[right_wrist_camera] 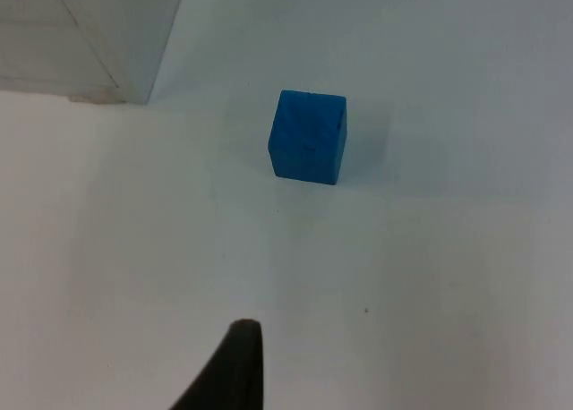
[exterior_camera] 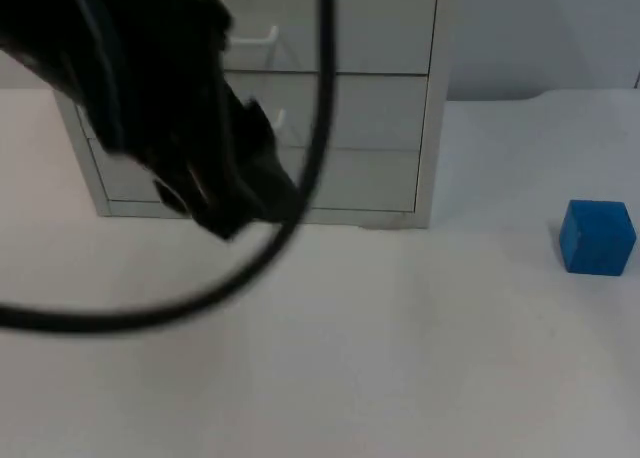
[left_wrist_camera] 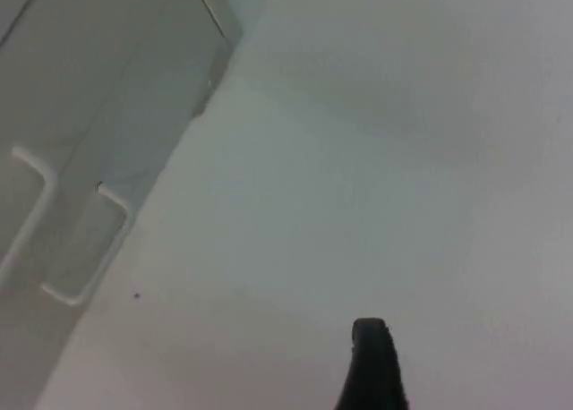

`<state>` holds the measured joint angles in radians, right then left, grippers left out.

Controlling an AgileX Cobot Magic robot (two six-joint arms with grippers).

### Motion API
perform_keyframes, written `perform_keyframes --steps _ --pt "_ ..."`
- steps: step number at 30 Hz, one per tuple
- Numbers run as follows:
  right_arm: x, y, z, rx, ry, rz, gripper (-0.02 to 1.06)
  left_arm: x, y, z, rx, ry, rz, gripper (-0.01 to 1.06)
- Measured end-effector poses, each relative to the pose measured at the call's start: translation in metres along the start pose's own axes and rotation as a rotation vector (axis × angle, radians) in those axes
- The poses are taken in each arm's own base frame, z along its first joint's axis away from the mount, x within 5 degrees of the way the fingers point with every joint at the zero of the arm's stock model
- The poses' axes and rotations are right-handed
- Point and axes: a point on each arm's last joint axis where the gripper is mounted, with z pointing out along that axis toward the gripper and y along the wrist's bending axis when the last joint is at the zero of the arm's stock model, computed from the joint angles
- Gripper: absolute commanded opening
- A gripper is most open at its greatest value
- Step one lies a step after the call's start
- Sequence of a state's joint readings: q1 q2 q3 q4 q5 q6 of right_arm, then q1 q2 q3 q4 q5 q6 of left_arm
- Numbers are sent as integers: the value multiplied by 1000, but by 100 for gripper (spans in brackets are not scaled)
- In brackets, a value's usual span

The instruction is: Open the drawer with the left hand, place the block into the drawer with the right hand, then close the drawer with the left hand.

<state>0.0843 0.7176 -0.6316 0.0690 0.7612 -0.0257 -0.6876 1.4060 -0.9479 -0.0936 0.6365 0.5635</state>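
Looming black across the upper left of the top view, the left arm's end effector (exterior_camera: 215,213) hangs in front of the drawer fronts; I cannot tell how wide it stands or whether it has hold of anything. Behind it, the pale grey cabinet of three stacked drawers (exterior_camera: 380,108) sits at the back of the white desk (exterior_camera: 400,358), every drawer closed as far as I can make out, each with a thin white bar handle (left_wrist_camera: 36,213). That handle looks stiff and narrow, the natural place to hook and pull. At the right edge of the top view the small blue cube block (exterior_camera: 597,238) rests on the desk, well apart from the cabinet. It looks rigid, light, flat-sided: pinch across opposite faces. The right end effector (right_wrist_camera: 235,365) waits near it, its opening unclear.
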Motion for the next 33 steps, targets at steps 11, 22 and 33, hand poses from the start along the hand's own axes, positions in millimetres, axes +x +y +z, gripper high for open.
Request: perform_keyframes --steps 11,22,33 --pt "0 0 0 0 0 0 105 5 -2 73 -155 256 441 63" --pt "0 0 0 0 0 0 105 15 14 129 -220 269 681 61" --pt "0 0 0 0 -4 0 105 42 57 148 -233 209 607 61"
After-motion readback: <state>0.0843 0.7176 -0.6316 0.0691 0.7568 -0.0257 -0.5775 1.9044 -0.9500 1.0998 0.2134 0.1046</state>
